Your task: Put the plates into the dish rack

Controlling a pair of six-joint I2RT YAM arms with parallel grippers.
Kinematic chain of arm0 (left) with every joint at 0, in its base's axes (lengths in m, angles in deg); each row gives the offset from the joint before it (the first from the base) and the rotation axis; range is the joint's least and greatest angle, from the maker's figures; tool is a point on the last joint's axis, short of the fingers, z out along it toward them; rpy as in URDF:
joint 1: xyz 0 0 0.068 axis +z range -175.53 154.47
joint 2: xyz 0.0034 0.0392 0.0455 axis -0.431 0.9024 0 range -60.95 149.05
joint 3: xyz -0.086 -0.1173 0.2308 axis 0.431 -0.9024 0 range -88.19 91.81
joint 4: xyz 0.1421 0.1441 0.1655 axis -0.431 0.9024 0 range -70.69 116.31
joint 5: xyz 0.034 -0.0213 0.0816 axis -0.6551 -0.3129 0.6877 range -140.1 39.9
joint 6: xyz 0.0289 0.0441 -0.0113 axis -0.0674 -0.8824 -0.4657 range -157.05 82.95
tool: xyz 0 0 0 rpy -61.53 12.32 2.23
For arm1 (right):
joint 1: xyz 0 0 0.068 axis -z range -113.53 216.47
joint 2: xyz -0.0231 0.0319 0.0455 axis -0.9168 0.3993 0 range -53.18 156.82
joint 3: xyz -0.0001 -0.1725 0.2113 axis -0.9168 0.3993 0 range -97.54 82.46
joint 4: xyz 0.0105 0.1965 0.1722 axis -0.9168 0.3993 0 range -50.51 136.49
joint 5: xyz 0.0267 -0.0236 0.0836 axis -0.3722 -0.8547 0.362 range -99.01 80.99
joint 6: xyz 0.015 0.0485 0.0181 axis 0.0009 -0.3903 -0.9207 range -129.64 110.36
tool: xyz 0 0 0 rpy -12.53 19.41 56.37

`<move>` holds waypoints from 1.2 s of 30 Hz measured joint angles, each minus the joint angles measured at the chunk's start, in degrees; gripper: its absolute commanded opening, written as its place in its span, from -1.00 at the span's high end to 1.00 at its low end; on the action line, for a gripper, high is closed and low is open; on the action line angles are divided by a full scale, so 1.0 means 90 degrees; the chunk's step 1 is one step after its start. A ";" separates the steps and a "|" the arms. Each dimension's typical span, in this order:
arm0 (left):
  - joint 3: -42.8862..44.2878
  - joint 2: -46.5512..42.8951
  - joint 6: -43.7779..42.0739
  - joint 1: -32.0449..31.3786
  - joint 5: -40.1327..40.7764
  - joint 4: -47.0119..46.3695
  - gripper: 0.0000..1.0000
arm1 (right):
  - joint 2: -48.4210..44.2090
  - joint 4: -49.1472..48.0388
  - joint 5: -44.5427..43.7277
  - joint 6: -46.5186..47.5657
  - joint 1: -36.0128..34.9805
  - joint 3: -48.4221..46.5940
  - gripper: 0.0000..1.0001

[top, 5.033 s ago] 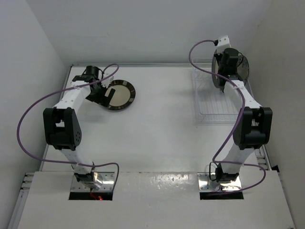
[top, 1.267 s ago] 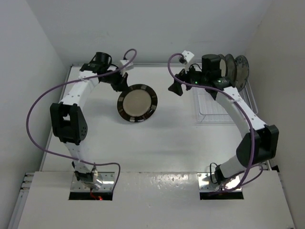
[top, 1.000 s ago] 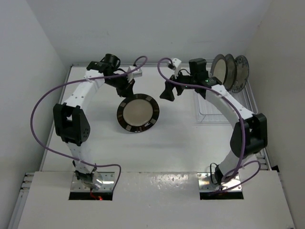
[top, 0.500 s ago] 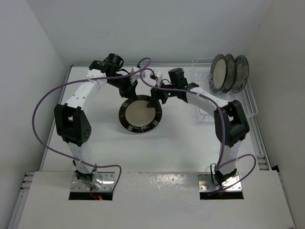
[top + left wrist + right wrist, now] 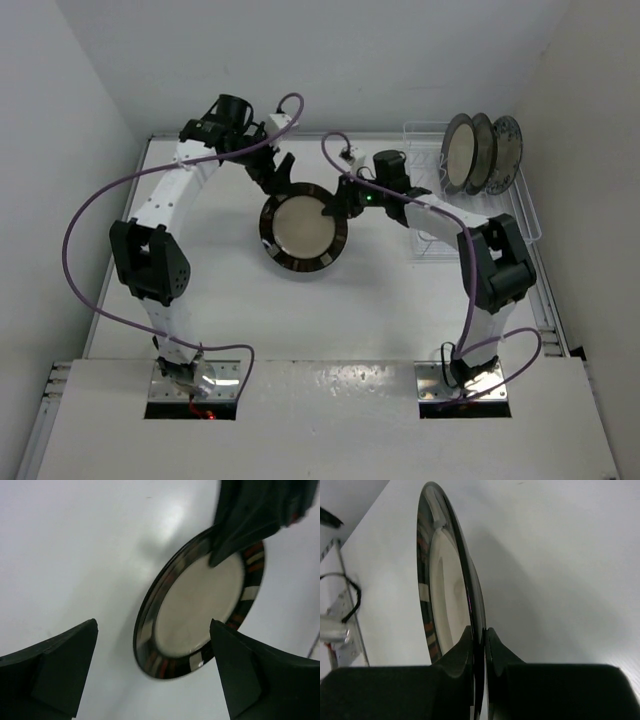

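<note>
The dark brown striped-rim plate (image 5: 303, 228) with its cream centre hangs tilted over the middle of the table. My right gripper (image 5: 338, 205) is shut on its right rim. In the right wrist view the rim (image 5: 445, 580) stands edge-on, pinched between my right gripper's (image 5: 478, 630) two fingers. My left gripper (image 5: 272, 172) stands open just off the plate's upper left edge. In its own view the plate (image 5: 200, 605) lies free between and beyond my left gripper's (image 5: 152, 626) spread fingers. The dish rack (image 5: 437, 243) sits at the back right.
Three plates stand upright at the far end of the rack: two silvery-rimmed ones (image 5: 460, 152) (image 5: 483, 150) and a blue-patterned one (image 5: 506, 143). Both arms meet over the table's middle, their purple cables looping above. White walls close in on the left, back and right.
My right gripper swung left from the rack, reached the plate and shut on its rim. My left gripper, which held the plate, has opened and drawn back a little.
</note>
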 measured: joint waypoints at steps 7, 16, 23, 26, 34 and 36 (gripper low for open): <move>0.0831 0.0034 0.1719 0.0585 0.1965 -0.0755 -0.98 | -0.0794 0.0189 -0.1515 -0.0546 0.0811 0.0029 1.00; 0.0486 -0.0070 0.2416 0.1445 0.2875 -0.1173 -0.98 | -0.1489 0.0911 -0.4641 0.0340 0.1520 -0.1348 1.00; 0.0100 -0.0070 0.2470 0.1457 0.2773 -0.1120 -0.98 | -0.1399 0.0180 -0.7074 0.2302 0.1710 -0.1809 1.00; 0.0100 -0.0070 0.2470 0.1486 0.2705 -0.1134 -0.98 | -0.1127 -0.0257 -0.7647 0.2905 0.1780 -0.1819 1.00; -0.0034 -0.0070 0.2472 0.1525 0.2633 -0.1156 -0.98 | -0.0325 -0.0488 -0.7990 0.3259 0.1991 -0.1647 1.00; -0.0063 -0.0070 0.2472 0.1542 0.2628 -0.1156 -0.98 | -0.0272 -0.0561 -0.8072 0.3300 0.2016 -0.1479 1.00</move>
